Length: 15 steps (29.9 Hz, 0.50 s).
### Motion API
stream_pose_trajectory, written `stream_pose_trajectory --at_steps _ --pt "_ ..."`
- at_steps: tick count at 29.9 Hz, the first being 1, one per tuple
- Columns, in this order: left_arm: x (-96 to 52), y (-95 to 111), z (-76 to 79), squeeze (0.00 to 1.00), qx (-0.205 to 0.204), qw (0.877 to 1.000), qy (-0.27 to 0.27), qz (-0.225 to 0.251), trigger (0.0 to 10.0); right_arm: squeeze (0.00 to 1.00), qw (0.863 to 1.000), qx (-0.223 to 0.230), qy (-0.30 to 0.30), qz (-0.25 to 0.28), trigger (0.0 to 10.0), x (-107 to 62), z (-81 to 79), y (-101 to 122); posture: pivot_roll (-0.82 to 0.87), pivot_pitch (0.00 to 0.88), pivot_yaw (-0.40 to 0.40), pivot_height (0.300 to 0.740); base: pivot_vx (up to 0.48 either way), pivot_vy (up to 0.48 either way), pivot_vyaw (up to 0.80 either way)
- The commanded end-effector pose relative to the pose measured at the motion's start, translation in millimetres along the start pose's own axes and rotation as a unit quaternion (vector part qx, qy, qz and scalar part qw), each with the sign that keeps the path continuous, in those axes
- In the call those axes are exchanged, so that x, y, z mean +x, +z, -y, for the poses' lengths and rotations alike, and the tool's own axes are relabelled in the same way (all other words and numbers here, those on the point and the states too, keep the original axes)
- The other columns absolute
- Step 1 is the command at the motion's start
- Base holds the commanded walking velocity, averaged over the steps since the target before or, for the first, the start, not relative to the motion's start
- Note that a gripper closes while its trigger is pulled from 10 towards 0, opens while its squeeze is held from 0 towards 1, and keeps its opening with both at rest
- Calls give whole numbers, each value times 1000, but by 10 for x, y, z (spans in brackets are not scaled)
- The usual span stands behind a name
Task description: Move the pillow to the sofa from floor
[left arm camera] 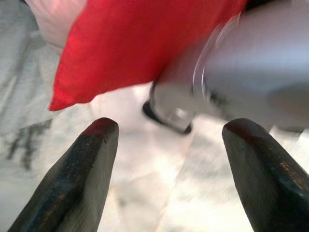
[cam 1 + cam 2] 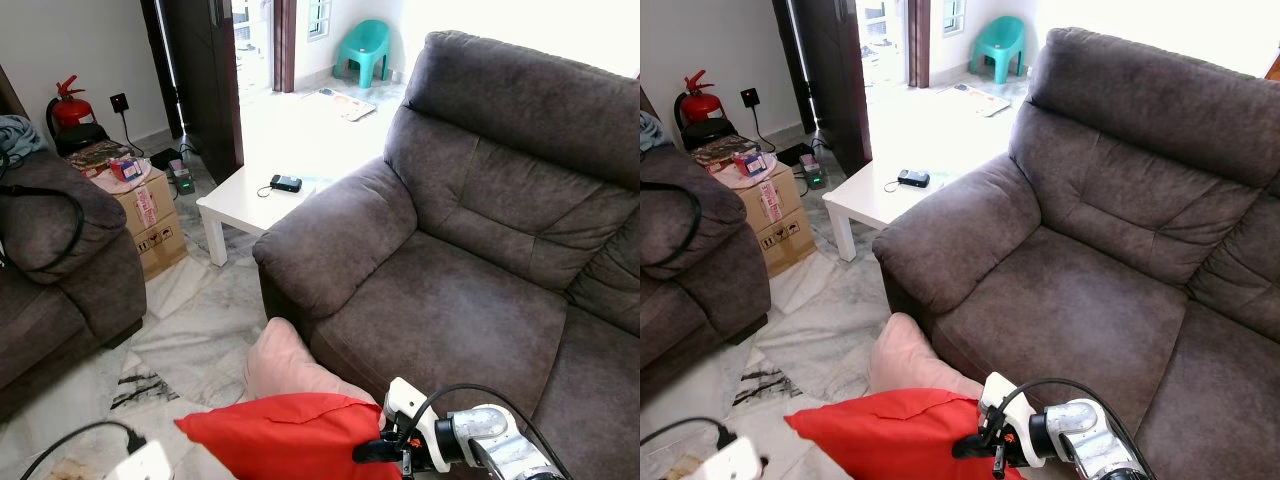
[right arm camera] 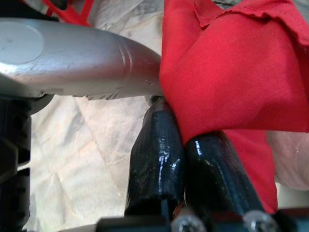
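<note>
Beside dark brown fabric sofa [image 2: 470, 290]: my right fingers [image 3: 186, 164] pinch red cloth pillow's [image 2: 285, 435] edge for lifting onto seat; my left fingers [image 1: 91, 164] spread, empty.

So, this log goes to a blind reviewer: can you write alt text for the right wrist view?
The right gripper, its two black fingers shut, pinches a fold of the red pillow. A silver stand leg crosses above pale marble floor.
</note>
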State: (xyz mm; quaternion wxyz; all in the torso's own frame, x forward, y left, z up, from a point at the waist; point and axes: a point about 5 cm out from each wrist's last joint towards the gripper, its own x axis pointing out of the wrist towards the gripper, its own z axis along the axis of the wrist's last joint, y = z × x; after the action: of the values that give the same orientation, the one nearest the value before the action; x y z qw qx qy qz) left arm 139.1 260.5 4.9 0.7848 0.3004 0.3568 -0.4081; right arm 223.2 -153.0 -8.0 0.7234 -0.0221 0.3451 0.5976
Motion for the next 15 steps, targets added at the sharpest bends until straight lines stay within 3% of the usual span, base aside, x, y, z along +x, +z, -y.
stream_pose_trajectory --at_steps 1,4,8,15 --pt "44 38 -130 0 51 998 41 2 10000 0 998 -53 17 8 10000 -46 10 136 213 0 -116 740 0 0 0" --pt "76 56 -198 0 64 996 65 5 10000 0 998 -57 21 -12 10000 -54 2 91 210 0 -118 740 0 0 0" --pt "110 11 -204 0 102 994 50 -6 10000 0 994 -79 45 -66 10000 -68 -40 -8 208 0 -120 740 0 0 0" --pt "166 -86 -197 0 99 994 47 3 10000 0 988 -102 70 -92 10000 -86 -68 -33 216 0 -128 740 0 0 0"
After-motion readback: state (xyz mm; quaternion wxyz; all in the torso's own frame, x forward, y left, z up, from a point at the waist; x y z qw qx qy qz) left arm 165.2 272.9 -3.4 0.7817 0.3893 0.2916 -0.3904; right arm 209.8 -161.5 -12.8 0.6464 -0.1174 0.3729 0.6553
